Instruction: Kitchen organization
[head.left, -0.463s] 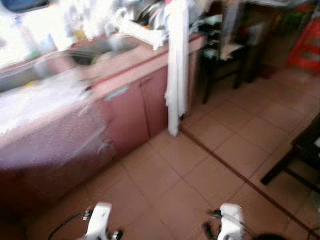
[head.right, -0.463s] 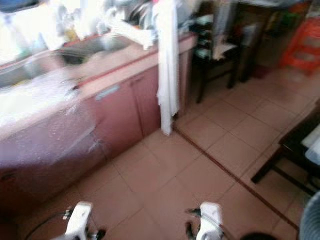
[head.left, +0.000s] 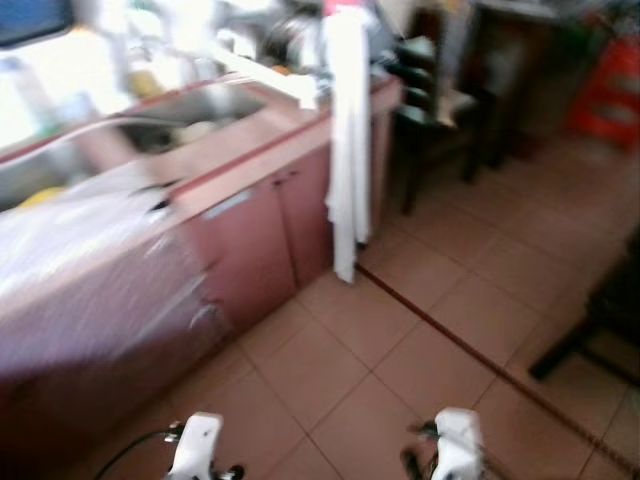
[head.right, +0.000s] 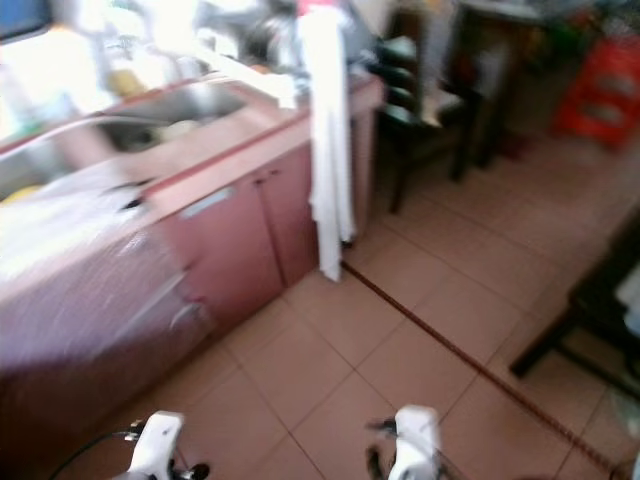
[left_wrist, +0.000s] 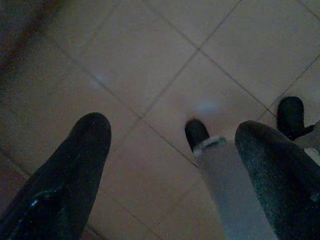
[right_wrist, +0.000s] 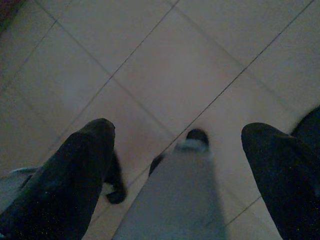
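A pinkish-red kitchen counter (head.left: 250, 150) with a steel sink (head.left: 190, 105) runs along my left, its cupboard doors (head.left: 270, 235) closed. Dishes and a white rack (head.left: 265, 40) crowd the far end of the counter, blurred. A white towel (head.left: 348, 150) hangs down over the counter's end. Both arms hang low over the tiled floor. My left gripper (left_wrist: 172, 150) is open with nothing between its fingers. My right gripper (right_wrist: 177, 150) is likewise open and empty, above the floor tiles.
A dark chair (head.left: 430, 110) and a table stand beyond the counter's end. Red plastic stools (head.left: 605, 85) sit at the far right. Another dark chair leg (head.left: 585, 340) juts in on the right. A dark grout line (head.left: 480, 355) crosses the tiled floor.
The whole picture has shifted a little: the camera moved, bringing the sink more into sight. The arms hang as before.
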